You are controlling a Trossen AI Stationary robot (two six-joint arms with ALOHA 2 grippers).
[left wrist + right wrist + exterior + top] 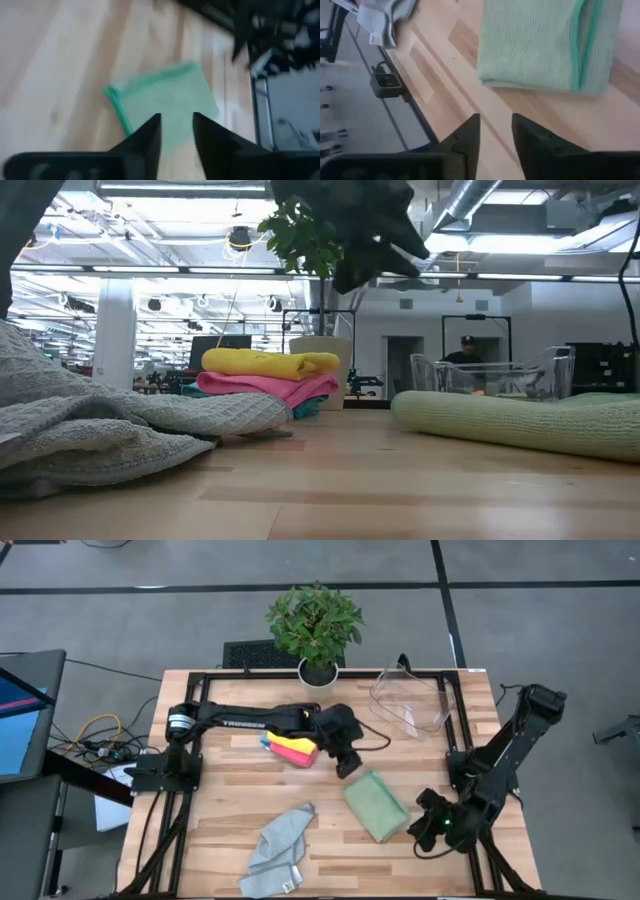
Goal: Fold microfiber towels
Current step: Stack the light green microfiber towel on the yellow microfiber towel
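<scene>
Now: Folded Green Towel Lying Between Two Empty Grippers

The grey towel (277, 852) is lying crumpled near the table's (230, 800) front edge. The folded green towel (376, 804) is resting flat mid-table. The left gripper (347, 762) is hovering beside it, the right gripper (428, 824) is waiting nearby, both slightly spread, pinching nothing.

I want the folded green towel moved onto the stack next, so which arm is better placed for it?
Probably left. The left claw hangs between the stack and the green towel; the right claw sits beyond the towel's far side from the stack.
</scene>
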